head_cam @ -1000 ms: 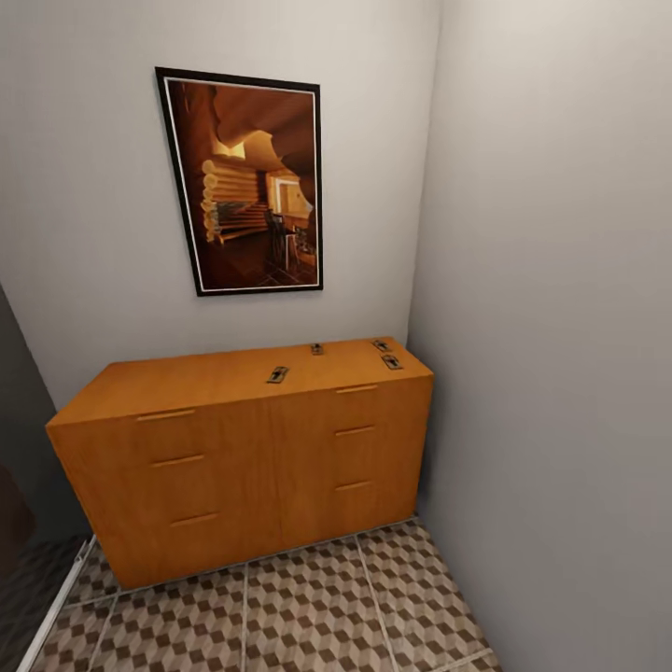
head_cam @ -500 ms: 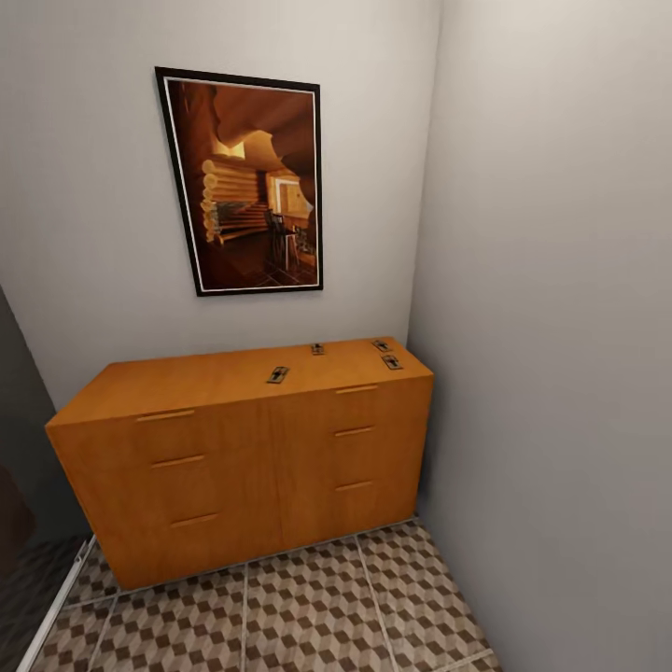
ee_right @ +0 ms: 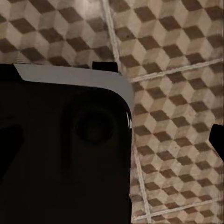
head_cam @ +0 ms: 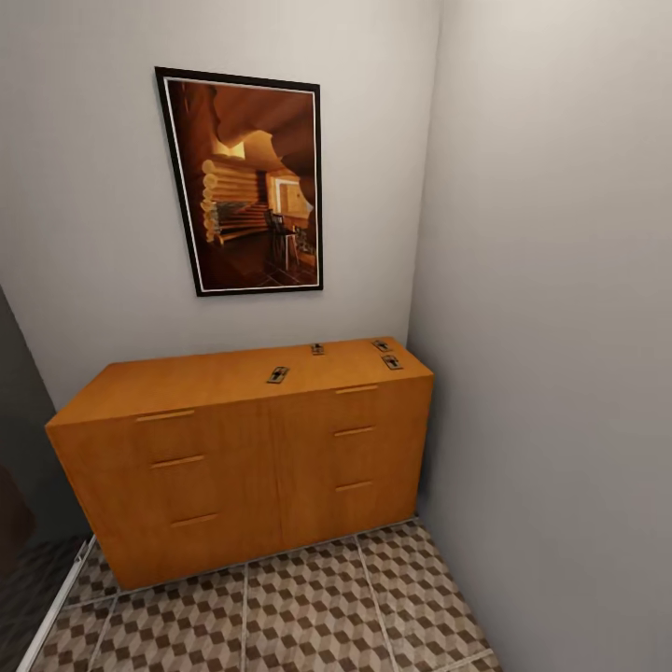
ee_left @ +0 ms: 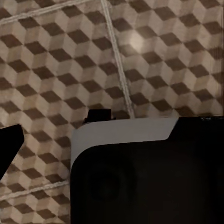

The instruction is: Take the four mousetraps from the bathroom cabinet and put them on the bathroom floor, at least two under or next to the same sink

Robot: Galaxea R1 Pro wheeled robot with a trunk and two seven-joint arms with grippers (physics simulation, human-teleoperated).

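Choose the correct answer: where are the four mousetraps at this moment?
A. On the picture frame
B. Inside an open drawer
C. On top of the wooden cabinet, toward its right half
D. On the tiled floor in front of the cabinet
C. The head view shows four mousetraps lying flat on the cabinet top, right of its middle; the drawers are shut.

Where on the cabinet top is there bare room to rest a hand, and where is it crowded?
The cabinet top is bare across its left half, from the left edge to the nearest mousetrap. The right end, by the side wall, is crowded: two mousetraps sit close together there, with another near the back wall.
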